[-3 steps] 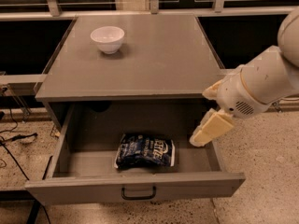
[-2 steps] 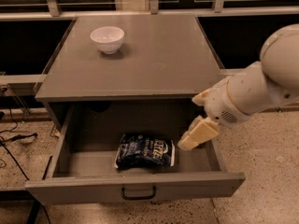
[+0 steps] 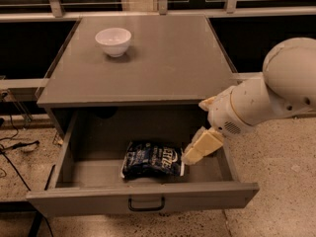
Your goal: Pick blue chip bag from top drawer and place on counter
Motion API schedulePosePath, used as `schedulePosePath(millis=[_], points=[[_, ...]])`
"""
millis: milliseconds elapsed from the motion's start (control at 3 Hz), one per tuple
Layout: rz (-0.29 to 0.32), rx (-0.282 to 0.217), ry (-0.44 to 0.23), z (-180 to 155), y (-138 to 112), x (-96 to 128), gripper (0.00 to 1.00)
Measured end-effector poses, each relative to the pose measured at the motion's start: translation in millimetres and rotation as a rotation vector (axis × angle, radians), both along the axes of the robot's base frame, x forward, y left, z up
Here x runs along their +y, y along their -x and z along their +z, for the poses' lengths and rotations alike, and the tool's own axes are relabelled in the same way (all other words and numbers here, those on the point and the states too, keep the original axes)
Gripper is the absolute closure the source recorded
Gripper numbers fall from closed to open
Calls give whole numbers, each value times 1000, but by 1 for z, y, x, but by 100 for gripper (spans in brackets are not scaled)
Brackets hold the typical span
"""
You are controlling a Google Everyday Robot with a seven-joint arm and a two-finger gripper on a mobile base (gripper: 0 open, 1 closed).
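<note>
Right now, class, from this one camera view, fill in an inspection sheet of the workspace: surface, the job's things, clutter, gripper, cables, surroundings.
Surface: the counter is flat and grey.
Job's things: the blue chip bag lies flat inside the top drawer, which is pulled open; the bag is not yet on the counter.
Clutter: a white bowl stands upright at the counter's back left.
Gripper: the gripper reaches into the drawer from the right, its tip beside the bag's right edge; contact cannot be told.
Cables: dark cables lie on the floor left of the cabinet.
Surroundings: speckled floor; metal rails behind the counter.
</note>
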State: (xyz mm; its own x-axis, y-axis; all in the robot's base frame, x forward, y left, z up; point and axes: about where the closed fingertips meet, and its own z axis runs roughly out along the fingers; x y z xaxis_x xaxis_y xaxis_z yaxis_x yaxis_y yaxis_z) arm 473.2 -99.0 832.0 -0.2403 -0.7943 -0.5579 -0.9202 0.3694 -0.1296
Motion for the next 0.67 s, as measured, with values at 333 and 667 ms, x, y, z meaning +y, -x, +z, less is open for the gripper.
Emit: schedulePosePath(millis=[333,667], points=[[0,0,0,0,0,0,20],[5,-8,-38,-17,1,17,18]])
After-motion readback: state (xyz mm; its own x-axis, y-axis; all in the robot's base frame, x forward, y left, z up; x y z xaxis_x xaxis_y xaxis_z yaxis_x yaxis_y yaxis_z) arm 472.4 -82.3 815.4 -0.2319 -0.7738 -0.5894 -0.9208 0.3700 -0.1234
